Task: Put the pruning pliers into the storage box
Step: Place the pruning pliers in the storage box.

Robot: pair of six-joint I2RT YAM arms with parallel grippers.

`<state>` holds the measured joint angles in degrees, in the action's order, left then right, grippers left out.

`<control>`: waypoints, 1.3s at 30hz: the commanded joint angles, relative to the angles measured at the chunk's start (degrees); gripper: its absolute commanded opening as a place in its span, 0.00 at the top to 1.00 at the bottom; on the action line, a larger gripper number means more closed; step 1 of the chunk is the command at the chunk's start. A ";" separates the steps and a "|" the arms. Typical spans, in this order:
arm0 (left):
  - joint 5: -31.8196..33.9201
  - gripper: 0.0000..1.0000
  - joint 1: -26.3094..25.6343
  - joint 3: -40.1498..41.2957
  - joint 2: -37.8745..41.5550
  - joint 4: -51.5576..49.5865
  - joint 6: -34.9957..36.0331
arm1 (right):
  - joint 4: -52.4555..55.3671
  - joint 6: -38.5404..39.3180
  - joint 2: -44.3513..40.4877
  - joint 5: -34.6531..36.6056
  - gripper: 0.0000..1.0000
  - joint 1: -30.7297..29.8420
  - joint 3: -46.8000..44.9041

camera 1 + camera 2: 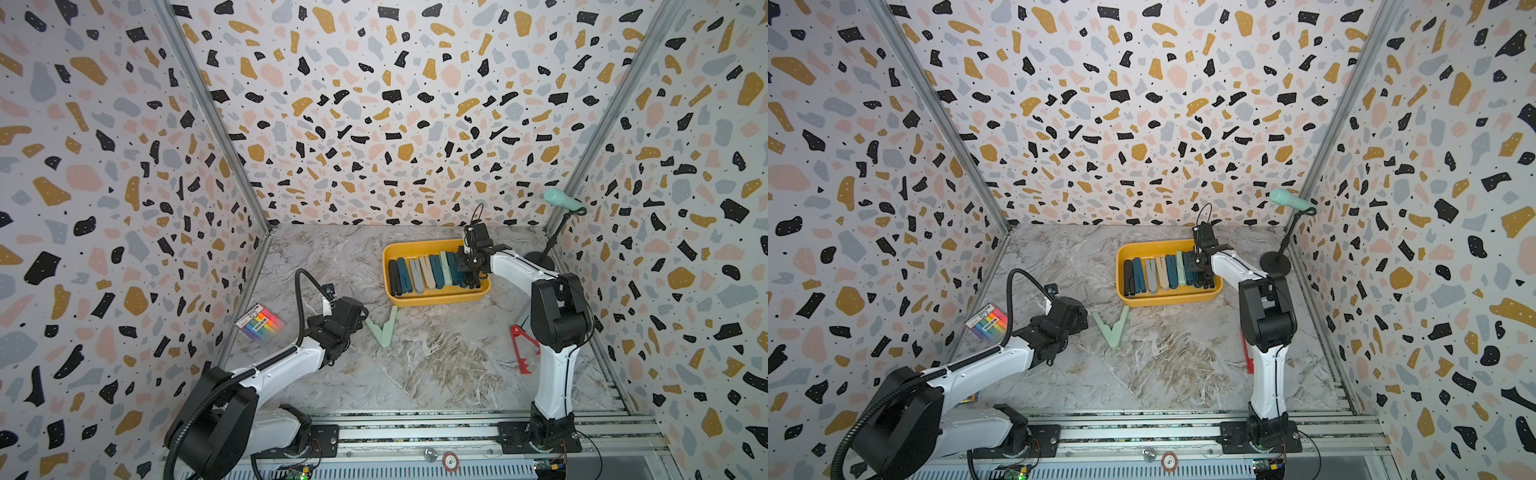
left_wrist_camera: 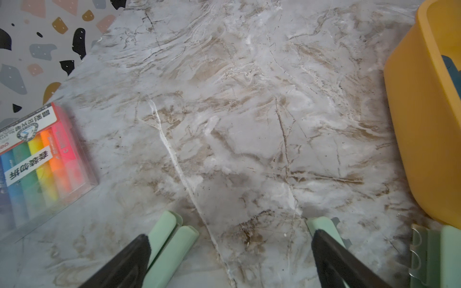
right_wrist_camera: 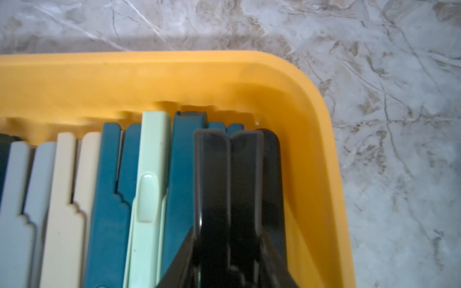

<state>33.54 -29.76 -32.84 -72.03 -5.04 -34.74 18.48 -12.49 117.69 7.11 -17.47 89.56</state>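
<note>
**Nearly done, three tools out**

Storage box (image 1: 436, 300) holds a row of pruning pliers (image 1: 428, 272). Right gripper (image 3: 225, 249) is clamped on black pliers (image 3: 229, 174) at row end, not yet released. Mint pliers (image 1: 384, 330) and red pliers (image 1: 521, 345) lie on table (image 1: 436, 374). Left gripper (image 2: 229, 259) is spread wide over the mint ones, empty.

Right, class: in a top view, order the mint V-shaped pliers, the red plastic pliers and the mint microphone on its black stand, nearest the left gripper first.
1. Mint V-shaped pliers, at the open left gripper.
2. Red plastic pliers, beside the right arm.
3. Mint microphone, back right corner.
</note>
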 commanded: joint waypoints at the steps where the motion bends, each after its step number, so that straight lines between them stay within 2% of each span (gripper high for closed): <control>1: 0.83 0.00 -0.75 -1.97 -0.38 0.14 -0.27 | 1.91 0.90 0.85 1.94 0.76 0.21 1.48; 6: 1.34 0.01 -5.25 -1.80 -1.06 -0.38 -3.35 | 3.50 1.72 2.26 2.51 0.72 0.60 2.68; 13: 0.93 0.00 -8.09 -2.07 -1.99 0.50 -6.90 | 3.92 2.32 2.46 3.50 0.65 0.64 2.90; 21: -1.01 0.01 -10.59 -4.80 -7.31 1.25 -8.36 | 3.91 2.26 2.07 4.05 0.55 0.68 2.62; 28: -2.29 0.01 -12.62 -5.23 -8.72 1.84 -11.12 | 3.33 2.10 -0.53 3.20 0.45 0.65 2.19; 39: -5.10 0.01 -13.95 -4.74 -10.04 3.80 -17.72 | 0.73 1.86 -7.51 1.63 0.36 0.77 -0.31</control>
<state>29.34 -43.31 -36.58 -81.73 -3.29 -49.84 20.71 -10.24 115.77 9.37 -16.97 89.67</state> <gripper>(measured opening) 0.995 0.635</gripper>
